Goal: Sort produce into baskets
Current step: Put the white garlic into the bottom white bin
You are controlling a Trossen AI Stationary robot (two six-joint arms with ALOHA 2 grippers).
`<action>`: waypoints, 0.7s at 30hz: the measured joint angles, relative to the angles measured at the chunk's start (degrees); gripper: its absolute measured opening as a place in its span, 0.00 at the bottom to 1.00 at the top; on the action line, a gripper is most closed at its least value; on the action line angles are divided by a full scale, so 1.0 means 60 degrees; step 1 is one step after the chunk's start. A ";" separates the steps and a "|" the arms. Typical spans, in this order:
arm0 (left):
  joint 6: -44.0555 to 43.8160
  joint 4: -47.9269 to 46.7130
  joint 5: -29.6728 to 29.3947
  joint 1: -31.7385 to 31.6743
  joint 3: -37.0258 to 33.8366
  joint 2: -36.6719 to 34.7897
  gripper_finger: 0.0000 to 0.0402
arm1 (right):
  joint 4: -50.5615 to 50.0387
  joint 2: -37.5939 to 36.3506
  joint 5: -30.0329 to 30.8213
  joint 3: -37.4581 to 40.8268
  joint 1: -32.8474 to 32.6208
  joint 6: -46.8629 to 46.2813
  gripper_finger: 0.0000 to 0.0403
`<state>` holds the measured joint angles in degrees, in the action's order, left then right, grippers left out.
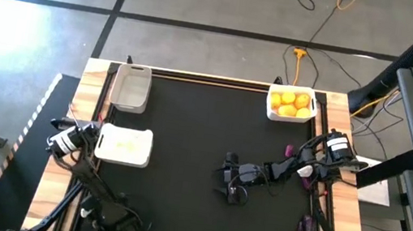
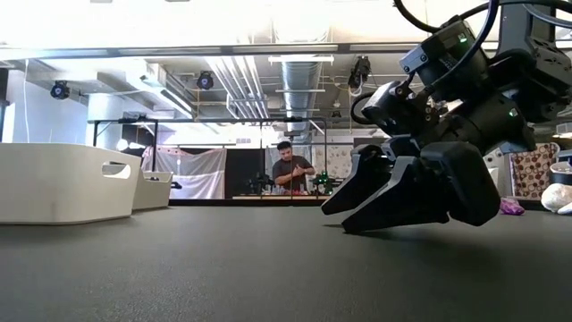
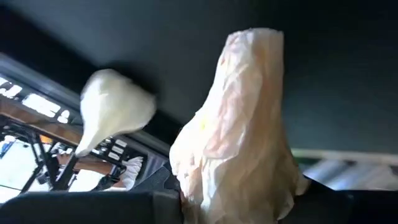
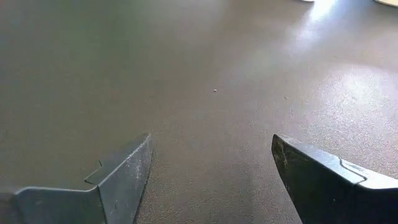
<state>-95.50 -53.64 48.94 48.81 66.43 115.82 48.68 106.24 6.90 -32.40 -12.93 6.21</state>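
Right gripper (image 1: 230, 186) low over bare mat (image 1: 188, 129), fingers apart, empty; left gripper (image 1: 96, 138) clamping garlic bulb (image 3: 239, 124) at mat's front left corner. Risk: scraping mat.

Grey concrete floor (image 1: 207, 1) crossed by dark lines surrounds the desk (image 1: 177, 201). Beyond it, a ribbed silver duct (image 2: 304, 85) hangs under bright ceiling lights, and a person (image 2: 291, 170) stands at a far bench.

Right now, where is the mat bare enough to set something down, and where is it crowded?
Bare: the middle of the black mat, between the white bin and the open right gripper.
Crowded: the right side, around the citrus bin, right arm and purple pieces.
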 joint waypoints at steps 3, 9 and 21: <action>0.0775 -0.1578 -0.0800 -0.0467 0.0599 -0.0237 0.22 | 0.0009 0.0000 0.0004 0.0000 0.0000 0.0009 0.81; 0.2102 -0.4039 -0.4574 -0.1793 0.1908 -0.0861 0.22 | 0.0004 0.0000 0.0018 0.0004 0.0000 -0.0024 0.81; 0.7217 -0.6085 -0.7096 -0.5342 0.1883 -0.1666 0.23 | -0.0439 -0.0019 0.0022 0.0036 -0.0007 -0.0831 0.81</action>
<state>-52.20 -90.15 6.37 16.76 77.73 105.83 46.04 106.12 7.03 -32.18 -12.97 1.22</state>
